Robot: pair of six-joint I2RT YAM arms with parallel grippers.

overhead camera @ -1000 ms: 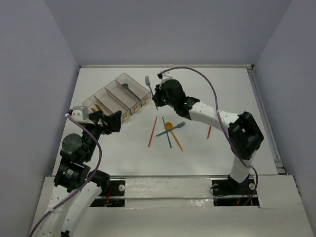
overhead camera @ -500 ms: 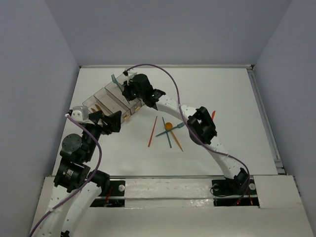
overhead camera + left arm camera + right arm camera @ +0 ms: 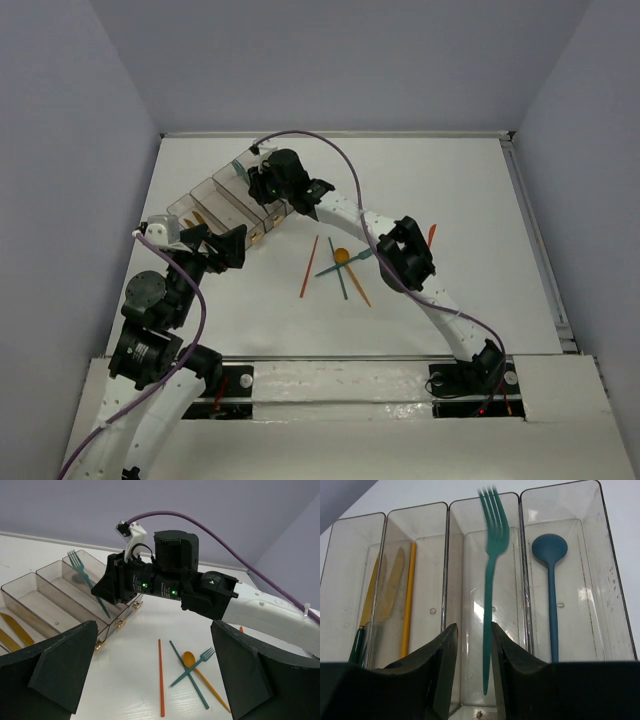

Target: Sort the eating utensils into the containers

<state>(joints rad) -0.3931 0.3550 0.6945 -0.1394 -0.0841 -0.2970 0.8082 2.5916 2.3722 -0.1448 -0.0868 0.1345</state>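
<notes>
Four joined clear bins [image 3: 215, 195] stand at the table's back left. My right gripper [image 3: 254, 182] hovers over them. In the right wrist view its jaws [image 3: 474, 630] stand apart, wider than the teal fork [image 3: 489, 580], which hangs loose by the right finger over the third bin [image 3: 465, 605], its tines blurred. The fork also shows tilted in the left wrist view [image 3: 86, 580]. The bins hold a blue spoon [image 3: 549, 580], an orange stick [image 3: 409, 595] and yellow knives [image 3: 380, 585]. My left gripper [image 3: 154, 625] is open and empty, near the bins' front end.
On the table's middle lie a red stick [image 3: 309, 266] and, apart from it, a teal fork [image 3: 350, 260], an orange spoon [image 3: 343, 256] and a teal stick [image 3: 338, 270], crossed in a heap. An orange-red utensil [image 3: 431, 235] peeks out by the right arm's elbow.
My right gripper swung left with the teal fork from beside the bins to above them. Since half a second ago the fork has sunk lower toward the third bin.
</notes>
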